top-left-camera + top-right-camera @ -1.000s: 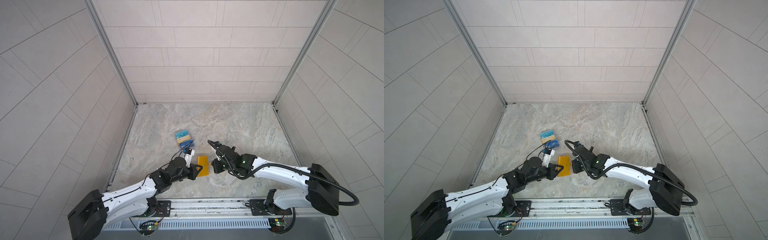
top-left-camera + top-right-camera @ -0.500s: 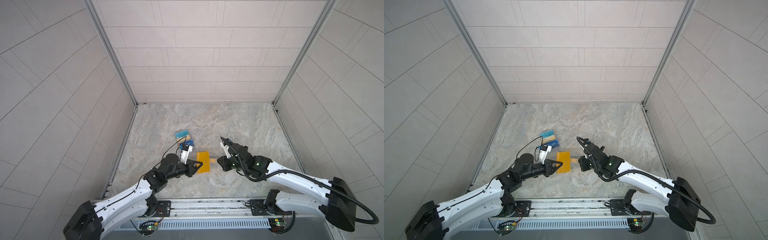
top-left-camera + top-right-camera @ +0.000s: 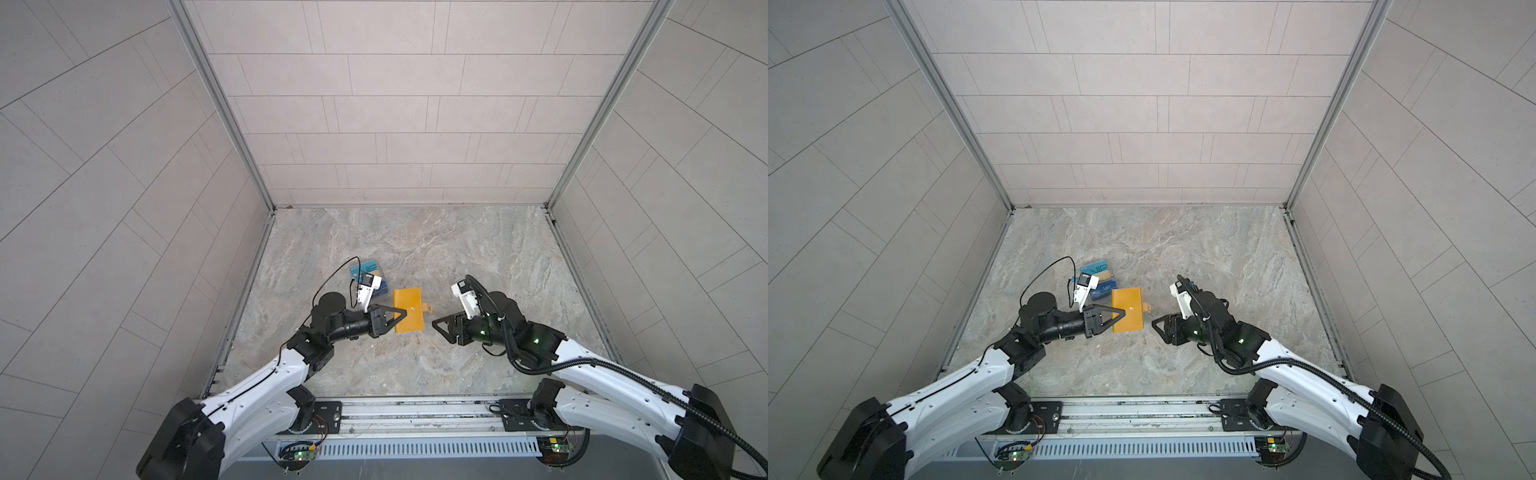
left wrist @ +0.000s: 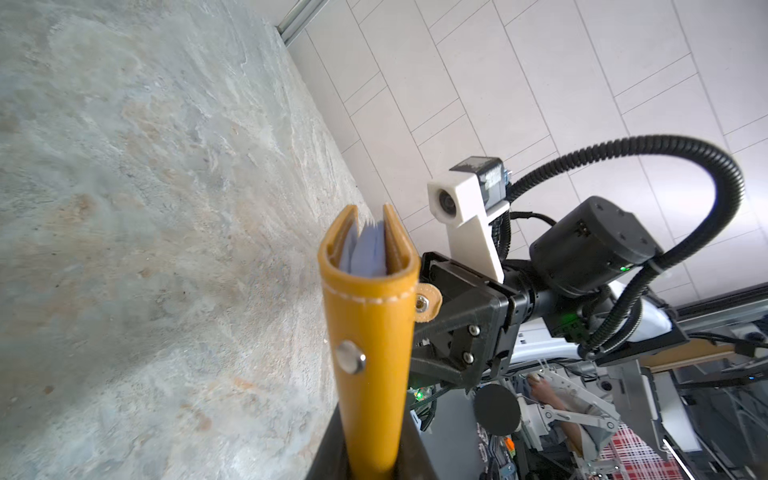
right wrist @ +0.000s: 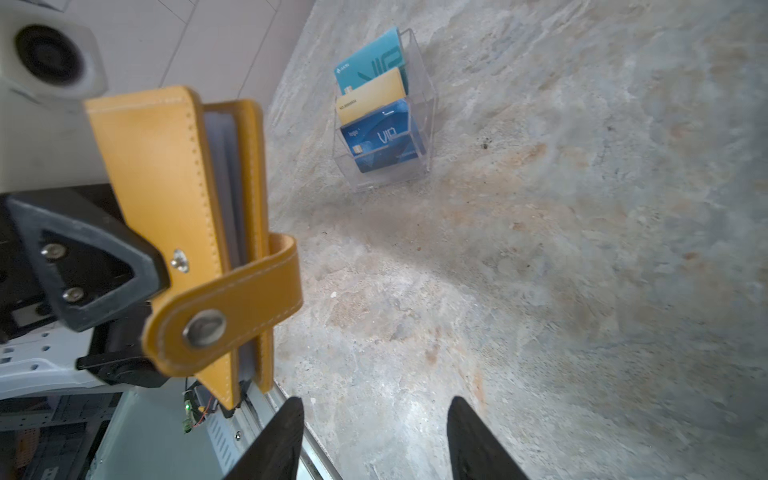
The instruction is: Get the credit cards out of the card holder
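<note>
Card holder (image 3: 413, 301) is up off the surface, pinched across both covers by the left jaws, its opening edge turned toward the other arm. The snap tab (image 5: 232, 299) hangs loose, off its stud (image 4: 351, 357). Bluish sleeves (image 4: 365, 253) peek out between the covers, though whether any card sits in them can't be told. The right jaws stand apart and empty, a little short of the holder and pointed off to one side of it. On the surface near the holder, three credit cards (image 5: 382, 137), teal, gold and blue, stand in a clear stand (image 5: 428, 104).

Now the danger. That left pinch squeezes the covers together, so a jaw going in for a card may find no gap and simply shove the whole holder. A hard pull on a floppy sleeve could twist the holder, or slide it out of the grip altogether. And the dangling tab sits right in the line of approach, where it could snag.

Below lies a grey-beige marbled surface (image 3: 415, 249). Pale tiled walls (image 3: 395, 104) box it in on three sides.
</note>
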Available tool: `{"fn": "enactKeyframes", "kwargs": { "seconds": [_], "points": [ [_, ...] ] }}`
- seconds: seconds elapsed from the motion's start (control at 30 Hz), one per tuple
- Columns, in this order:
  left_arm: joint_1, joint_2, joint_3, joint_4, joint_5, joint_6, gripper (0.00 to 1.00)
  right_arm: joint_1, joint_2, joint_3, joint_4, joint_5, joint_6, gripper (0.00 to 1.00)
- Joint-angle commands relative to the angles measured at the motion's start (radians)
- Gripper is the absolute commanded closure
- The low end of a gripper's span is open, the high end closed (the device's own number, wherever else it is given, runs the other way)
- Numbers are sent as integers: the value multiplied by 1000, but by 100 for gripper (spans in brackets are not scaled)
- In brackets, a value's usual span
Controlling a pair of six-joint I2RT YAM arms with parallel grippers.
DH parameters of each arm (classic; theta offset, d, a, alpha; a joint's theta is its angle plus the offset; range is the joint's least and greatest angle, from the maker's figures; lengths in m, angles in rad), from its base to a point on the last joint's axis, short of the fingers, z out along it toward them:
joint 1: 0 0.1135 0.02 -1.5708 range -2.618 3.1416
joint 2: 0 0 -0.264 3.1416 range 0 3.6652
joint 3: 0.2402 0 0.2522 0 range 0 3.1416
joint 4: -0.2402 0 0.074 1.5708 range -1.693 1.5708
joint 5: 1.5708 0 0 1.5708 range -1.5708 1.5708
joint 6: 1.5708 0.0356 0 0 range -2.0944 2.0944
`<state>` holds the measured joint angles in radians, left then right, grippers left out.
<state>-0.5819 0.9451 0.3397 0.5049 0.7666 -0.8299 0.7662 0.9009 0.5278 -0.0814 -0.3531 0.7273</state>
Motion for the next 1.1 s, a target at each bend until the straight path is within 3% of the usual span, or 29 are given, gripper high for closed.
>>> {"fn": "enactKeyframes", "kwargs": {
  "seconds": [0.0, 0.4, 0.53, 1.07],
  "points": [
    [7, 16, 49, 124, 90, -39, 100, -4, -37, -17, 110, -61, 36, 45],
    [8, 27, 58, 182, 111, -75, 100, -30, -68, -54, 271, -100, 123, 57],
    [8, 19, 58, 168, 90, -64, 100, -37, -91, -54, 257, -57, 137, 61],
    [8, 37, 53, 224, 82, -95, 100, -44, -84, -86, 366, -65, 212, 62]
  ]
}}
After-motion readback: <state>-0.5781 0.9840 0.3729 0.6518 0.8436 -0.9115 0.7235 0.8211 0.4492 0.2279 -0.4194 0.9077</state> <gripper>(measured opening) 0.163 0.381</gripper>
